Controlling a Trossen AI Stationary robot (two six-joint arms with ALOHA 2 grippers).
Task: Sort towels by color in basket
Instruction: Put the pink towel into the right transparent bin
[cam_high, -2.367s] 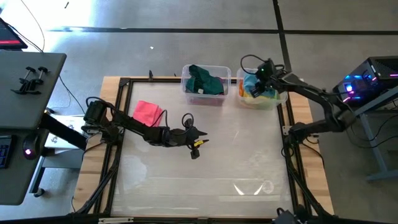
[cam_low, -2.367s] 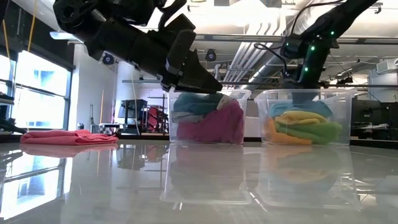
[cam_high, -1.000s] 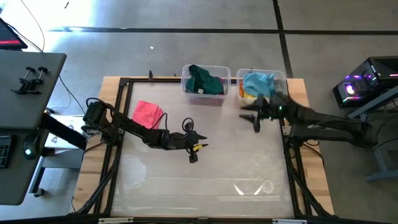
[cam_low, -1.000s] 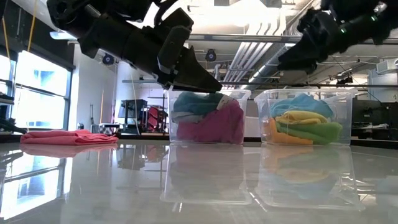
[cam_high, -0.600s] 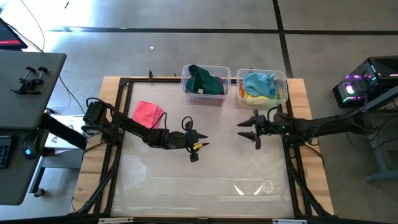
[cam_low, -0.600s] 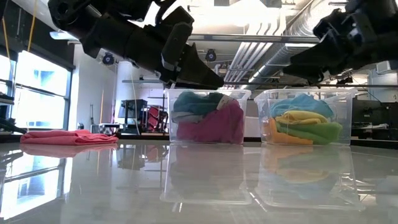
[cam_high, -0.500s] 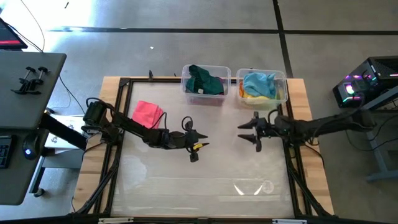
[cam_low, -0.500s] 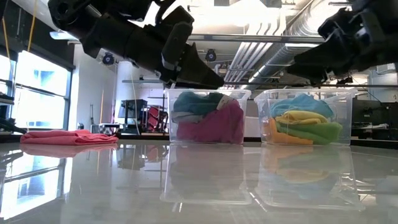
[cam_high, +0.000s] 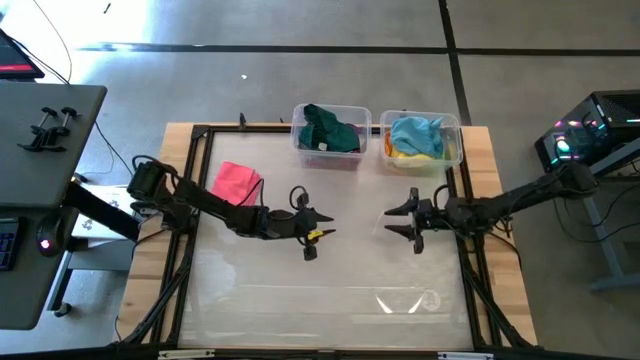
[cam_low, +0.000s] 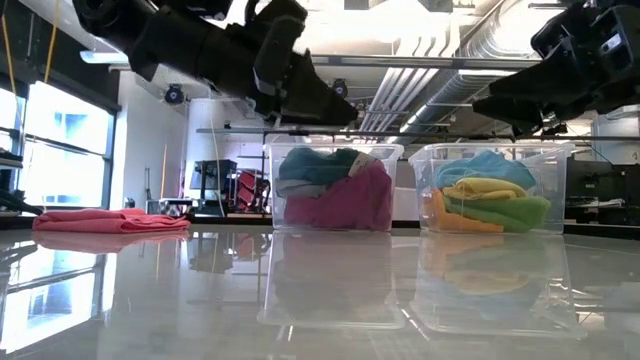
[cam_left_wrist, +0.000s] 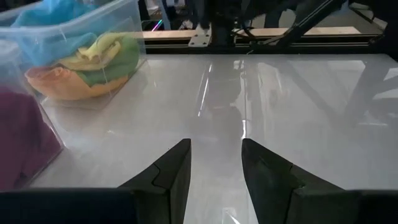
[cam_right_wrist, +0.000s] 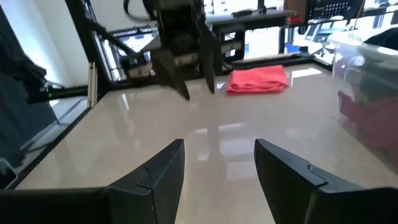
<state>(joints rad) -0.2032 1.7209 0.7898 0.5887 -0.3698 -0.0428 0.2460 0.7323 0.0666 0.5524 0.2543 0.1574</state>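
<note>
A folded pink towel (cam_high: 237, 182) lies flat on the table at the far left, also in the low view (cam_low: 110, 220) and the right wrist view (cam_right_wrist: 258, 79). Two clear baskets stand at the far edge. The left basket (cam_high: 330, 150) holds a dark green towel (cam_high: 328, 128) over magenta (cam_low: 345, 200). The right basket (cam_high: 450, 150) holds a light blue towel (cam_high: 415, 133) over yellow, green and orange (cam_low: 490, 210). My left gripper (cam_high: 322, 232) hovers open above the table's middle with nothing between its fingers (cam_left_wrist: 214, 162). My right gripper (cam_high: 392, 222) hovers open at the middle right, facing the left gripper, nothing between its fingers (cam_right_wrist: 217, 162).
A dark frame (cam_high: 200, 135) runs around the glossy table top. Bare table lies between the two grippers and toward the near edge (cam_high: 330, 300). A side table with clamps (cam_high: 45, 125) stands off to the left, and equipment (cam_high: 590, 125) off to the right.
My right gripper has drawn back from the right basket toward the table's near edge and risen a little, swinging round until it points level toward the table's left. It has stayed open. The towels have not moved.
</note>
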